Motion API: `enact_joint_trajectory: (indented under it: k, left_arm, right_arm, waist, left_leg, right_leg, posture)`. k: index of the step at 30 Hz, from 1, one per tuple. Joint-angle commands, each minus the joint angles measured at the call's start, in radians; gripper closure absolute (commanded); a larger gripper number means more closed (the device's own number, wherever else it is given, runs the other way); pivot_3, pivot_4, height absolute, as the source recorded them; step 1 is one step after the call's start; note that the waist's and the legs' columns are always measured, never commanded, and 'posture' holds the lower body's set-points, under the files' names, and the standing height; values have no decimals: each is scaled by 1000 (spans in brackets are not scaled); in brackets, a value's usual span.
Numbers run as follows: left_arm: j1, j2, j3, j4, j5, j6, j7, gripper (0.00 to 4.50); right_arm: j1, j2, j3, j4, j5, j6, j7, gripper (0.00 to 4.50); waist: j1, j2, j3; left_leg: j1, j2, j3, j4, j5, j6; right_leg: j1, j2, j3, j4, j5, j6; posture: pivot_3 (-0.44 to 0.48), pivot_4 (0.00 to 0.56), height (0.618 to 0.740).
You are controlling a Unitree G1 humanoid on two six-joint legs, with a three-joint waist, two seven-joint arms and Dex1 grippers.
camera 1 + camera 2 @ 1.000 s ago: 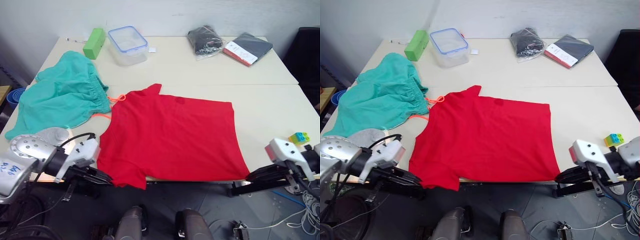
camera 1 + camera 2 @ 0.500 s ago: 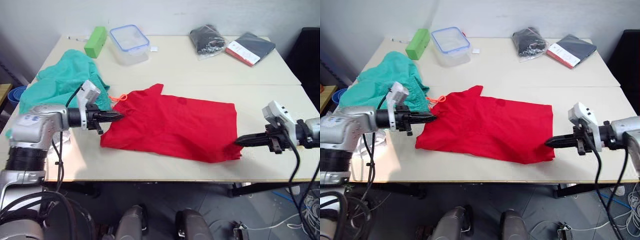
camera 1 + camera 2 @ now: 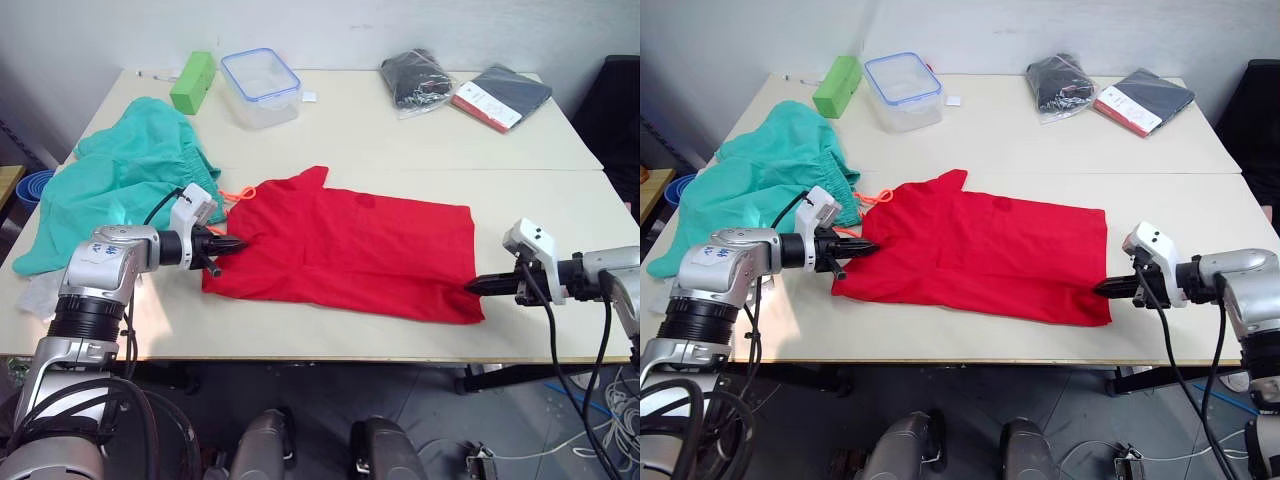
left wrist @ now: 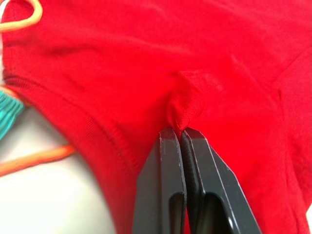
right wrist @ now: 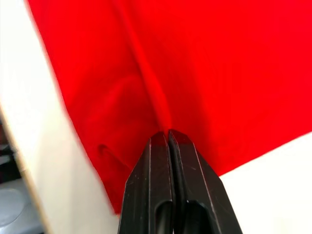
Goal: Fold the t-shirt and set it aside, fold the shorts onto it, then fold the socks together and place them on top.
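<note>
**Both end effectors pinching the t-shirt's edges**

The left end effector (image 3: 238, 244) has its two black fingers pressed together on a small tuck of red cloth at the t-shirt's left edge; the right end effector (image 3: 472, 286) is likewise clamped on a ridge of fabric at the near right corner. Between them the t-shirt (image 3: 350, 255) lies flat on the desk (image 3: 520, 190), apparently folded once already, near the front edge.

Judged from how it puckers at both pinches, the cloth is light, limp and thin: it will sag and drag, so it is best held at corners or hems and lifted with both arms together.

Count: one t-shirt; one pair of shorts (image 3: 120, 190) bunched to the left, the orange drawstring touching the shirt's collar end; one pale sock (image 3: 40, 293) visible at the desk's left edge, a second cannot be made out. Farther back: a green block (image 3: 190, 83), a clear container (image 3: 260, 88), a bagged black cloth (image 3: 412, 78), a dark folder (image 3: 502, 95).
</note>
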State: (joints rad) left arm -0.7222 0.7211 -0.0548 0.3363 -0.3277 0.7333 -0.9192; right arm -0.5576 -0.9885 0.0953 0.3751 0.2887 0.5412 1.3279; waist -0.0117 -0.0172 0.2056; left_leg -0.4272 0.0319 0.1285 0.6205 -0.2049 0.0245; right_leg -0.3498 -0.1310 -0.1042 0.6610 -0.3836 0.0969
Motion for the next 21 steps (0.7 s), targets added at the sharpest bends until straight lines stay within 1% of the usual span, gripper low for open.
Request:
enact_joint_trajectory:
  k: [1,3,6,10,11,12,14,17,19,21]
  left_arm:
    - [-18,4,29,9,7,-32,-10,4500]
    - [-19,4,26,15,12,-41,-12,4500]
    - [-17,5,28,19,12,-42,-16,4500]
    - [8,33,48,-21,9,-36,-25,3534]
    - [28,56,71,-69,-6,-29,-33,3214]
    - [51,78,101,-126,-30,-14,-45,3000]
    - [87,104,144,-209,-66,8,-58,2535]
    - [145,116,202,-345,-134,30,-72,2535]
    - [184,116,210,-438,-175,29,-98,2505]
    - [222,112,170,-530,-193,20,-124,2890]
  right_arm:
    - [-49,-4,-16,47,-37,-46,-11,4487]
    - [-70,2,-18,74,-49,-51,-16,4487]
    - [-91,2,-38,87,-44,-38,-15,3913]
    - [-85,-12,-111,51,-19,-44,-55,2547]
    - [-50,-26,-148,-9,-5,-51,-64,2249]
    - [-13,-34,-189,-85,17,-40,-74,2002]
    - [44,-31,-250,-210,59,3,-100,1994]
    - [136,32,-309,-467,150,122,-191,1994]
    - [180,85,-310,-612,196,177,-257,2404]
    - [219,138,-263,-731,198,183,-313,2909]
  waist:
    - [-1,0,0]
    - [-2,0,0]
    - [-2,0,0]
    - [-2,0,0]
    - [-2,0,0]
    - [-3,0,0]
    - [-6,0,0]
    - [-12,0,0]
    - [-13,0,0]
    - [-13,0,0]
  left_leg:
    - [0,0,0,0,0,0]
    - [0,0,0,0,0,0]
    - [0,0,0,0,0,0]
    - [0,0,0,0,0,0]
    - [0,0,0,0,0,0]
    - [0,0,0,0,0,0]
    - [-2,1,0,-1,0,0]
    - [-8,1,-3,0,0,-1]
    - [-10,1,-5,0,1,-2]
    - [-10,1,-6,1,1,-1]
  right_leg:
    - [0,0,0,0,0,0]
    - [0,0,0,0,0,0]
    - [0,0,0,0,0,0]
    - [0,0,0,0,0,0]
    - [0,0,0,0,0,0]
    - [0,0,0,0,0,0]
    - [-2,0,1,0,0,0]
    - [-7,0,2,1,0,0]
    - [-7,0,1,1,0,0]
    - [-6,0,1,1,0,0]
  posture:
    - [0,150,740]
    - [0,150,740]
    - [0,150,740]
    - [0,150,740]
    - [0,150,740]
    - [0,150,740]
    - [0,150,740]
    - [0,150,740]
    - [0,150,740]
    - [0,150,740]
